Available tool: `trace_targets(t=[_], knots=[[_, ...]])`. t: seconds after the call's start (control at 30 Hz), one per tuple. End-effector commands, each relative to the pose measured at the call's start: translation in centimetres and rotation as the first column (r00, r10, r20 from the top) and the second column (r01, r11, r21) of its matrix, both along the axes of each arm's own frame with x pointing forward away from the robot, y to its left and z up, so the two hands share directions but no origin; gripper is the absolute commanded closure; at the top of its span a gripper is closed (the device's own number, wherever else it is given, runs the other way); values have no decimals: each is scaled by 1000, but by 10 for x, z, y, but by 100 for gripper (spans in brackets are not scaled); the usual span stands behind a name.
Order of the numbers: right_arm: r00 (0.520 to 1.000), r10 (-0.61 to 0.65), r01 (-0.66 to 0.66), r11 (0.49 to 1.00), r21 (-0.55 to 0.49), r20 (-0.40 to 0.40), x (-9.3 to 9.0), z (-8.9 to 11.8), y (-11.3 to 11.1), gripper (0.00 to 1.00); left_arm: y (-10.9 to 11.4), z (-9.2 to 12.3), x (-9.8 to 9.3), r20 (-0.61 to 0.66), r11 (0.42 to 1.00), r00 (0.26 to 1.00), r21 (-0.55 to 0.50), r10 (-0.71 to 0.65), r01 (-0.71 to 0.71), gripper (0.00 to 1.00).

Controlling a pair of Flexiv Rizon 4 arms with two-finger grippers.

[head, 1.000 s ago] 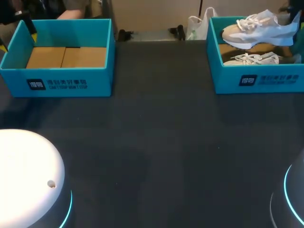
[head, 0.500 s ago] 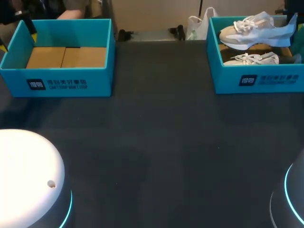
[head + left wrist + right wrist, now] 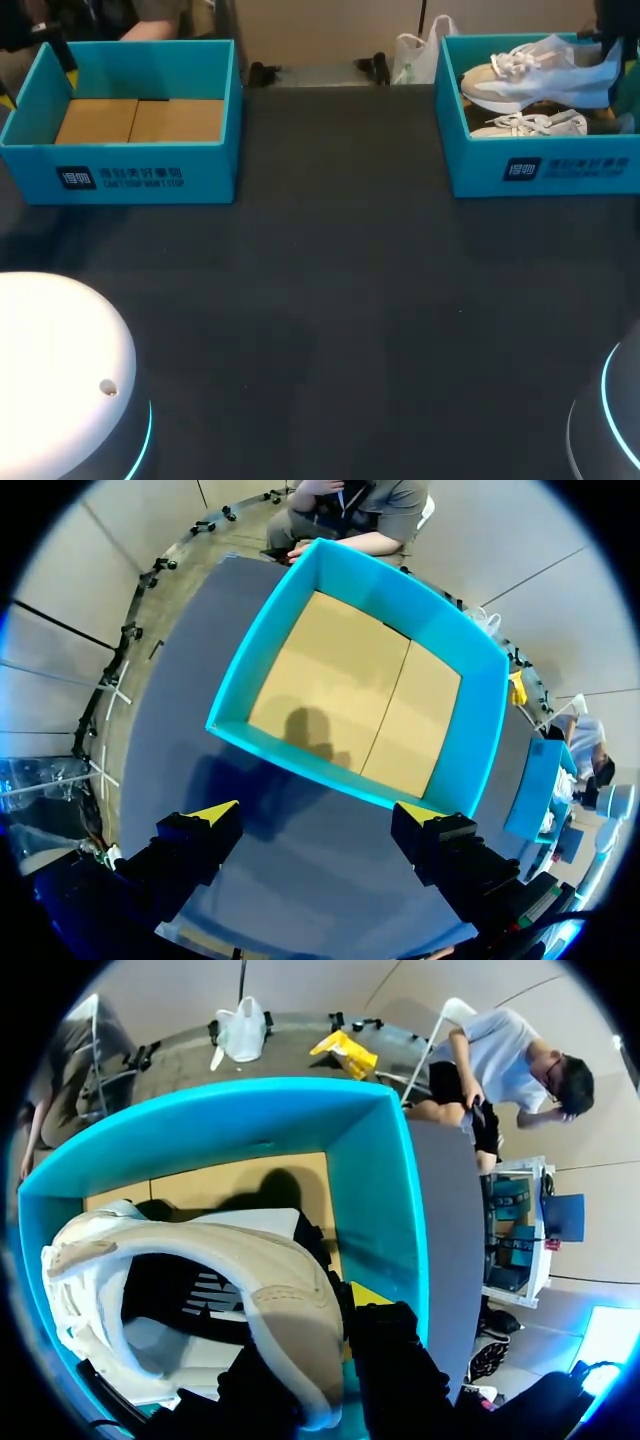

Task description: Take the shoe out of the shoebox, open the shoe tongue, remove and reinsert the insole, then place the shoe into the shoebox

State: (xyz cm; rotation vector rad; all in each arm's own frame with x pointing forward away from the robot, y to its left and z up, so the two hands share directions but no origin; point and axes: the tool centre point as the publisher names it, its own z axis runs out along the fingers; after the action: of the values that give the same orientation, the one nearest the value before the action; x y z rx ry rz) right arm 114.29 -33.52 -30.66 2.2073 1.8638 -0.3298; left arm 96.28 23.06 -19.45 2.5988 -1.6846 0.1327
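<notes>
Lower than a second ago, the shoe (image 3: 530,78) has sunk towards the right shoebox (image 3: 540,172), while nothing else on the dark tabletop (image 3: 330,300) has shifted. The left shoebox (image 3: 150,175) stands well apart from the right one, at the far left of the tabletop, with only its brown floor showing. In the right one a second shoe (image 3: 530,125) lies on the floor, under the held shoe. The right pincer (image 3: 335,1335) is clamped on the shoe's heel collar and carries it over that box. The left pincer (image 3: 315,815) hangs with fingers spread and nothing between them, above the tabletop just before the left shoebox. I judge this the closing step: only the set-down and release seem left, though whether the insole is back in place cannot be seen.
</notes>
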Motion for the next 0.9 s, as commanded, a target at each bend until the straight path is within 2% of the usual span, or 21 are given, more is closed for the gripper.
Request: trace_targets(t=[0.03,0.4,0.9], knots=[[1000,-5,5,1000,5,-7,8,-6,1,100,0,0,-1,1,1000,1000,2,1,-1,0],[1000,-9,9,1000,-3,-5,12,-16,7,100,0,0,-1,1,1000,1000,2,1,-1,0],[1000,-2,3,1000,4,-12,15,-42,5,100,0,0,-1,1,1000,1000,2,1,-1,0]])
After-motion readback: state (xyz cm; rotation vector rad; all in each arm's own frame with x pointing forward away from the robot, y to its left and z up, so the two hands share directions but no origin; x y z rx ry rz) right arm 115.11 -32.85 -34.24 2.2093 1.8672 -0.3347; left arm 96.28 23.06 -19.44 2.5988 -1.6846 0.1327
